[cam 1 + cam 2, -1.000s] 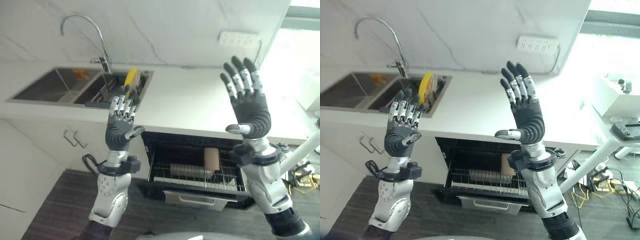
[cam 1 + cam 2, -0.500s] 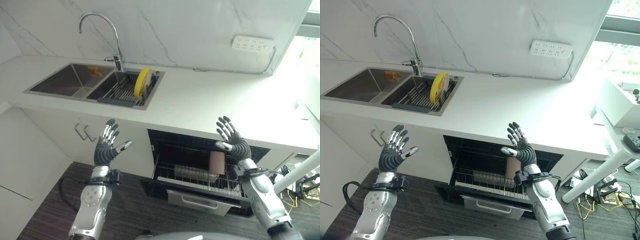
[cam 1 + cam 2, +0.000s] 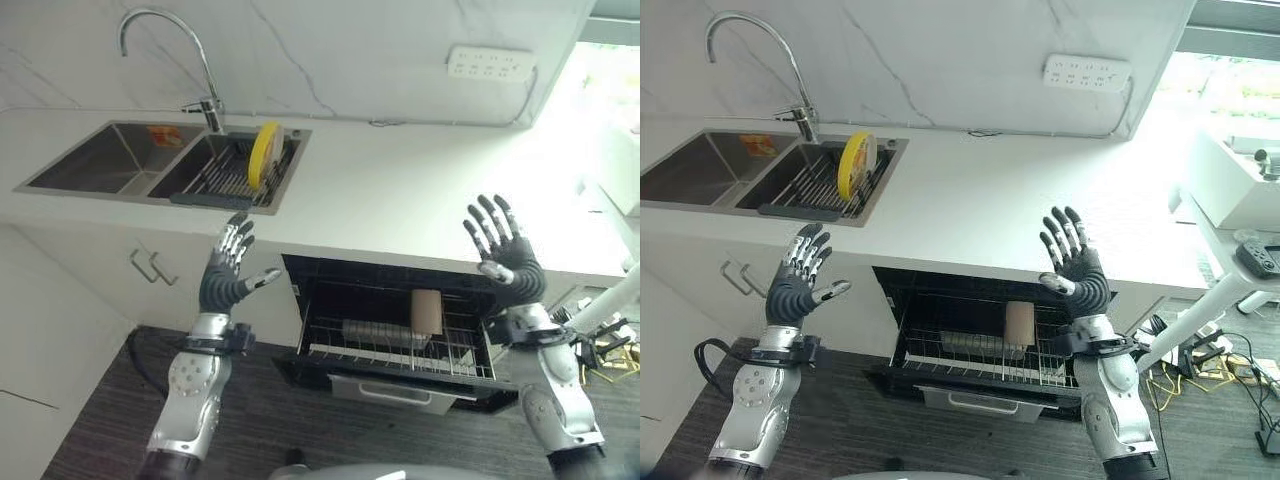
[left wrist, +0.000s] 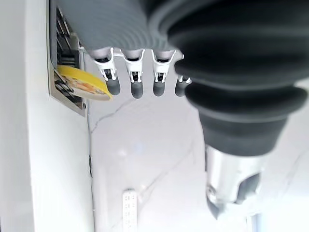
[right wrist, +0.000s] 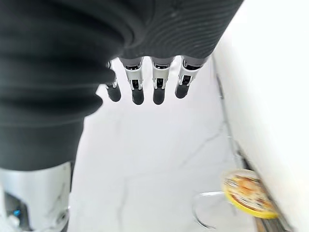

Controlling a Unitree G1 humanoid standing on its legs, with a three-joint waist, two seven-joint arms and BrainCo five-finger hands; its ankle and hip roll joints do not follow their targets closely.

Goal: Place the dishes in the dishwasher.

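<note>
Both hands are raised in front of the white worktop [image 3: 400, 190], palms turned away from the camera and holding nothing. The left hand [image 3: 228, 275] stands before the cabinet front just below the sink [image 3: 110, 165], its fingers straight and spread, the thumb angled out to the side; its own wrist view shows the dark fingertips [image 4: 136, 89] lined up in a row with nothing between them. The right hand [image 3: 508, 255] is up at the worktop's front edge, above the right end of the dishwasher [image 3: 390, 335], fingers likewise straight and fanned apart (the right wrist view confirms bare fingertips [image 5: 137, 94] against the marble wall). The yellow plate [image 3: 264, 155] stands on edge in the dark drying rack [image 3: 225, 180] set in the right-hand basin of the sink, beside the curved tap [image 3: 170, 50], well apart from either hand. The same plate shows small past the fingers in both wrist views. Below the worktop the dishwasher is open, its wire rack [image 3: 400, 345] pulled forward, carrying a brown upright cup [image 3: 426, 312] towards the right and a row of grey dishes [image 3: 375, 333] lying just left of it. A white socket strip [image 3: 488, 62] sits on the wall above the worktop's right part, and two handles [image 3: 150, 268] show on the cabinet under the sink.
</note>
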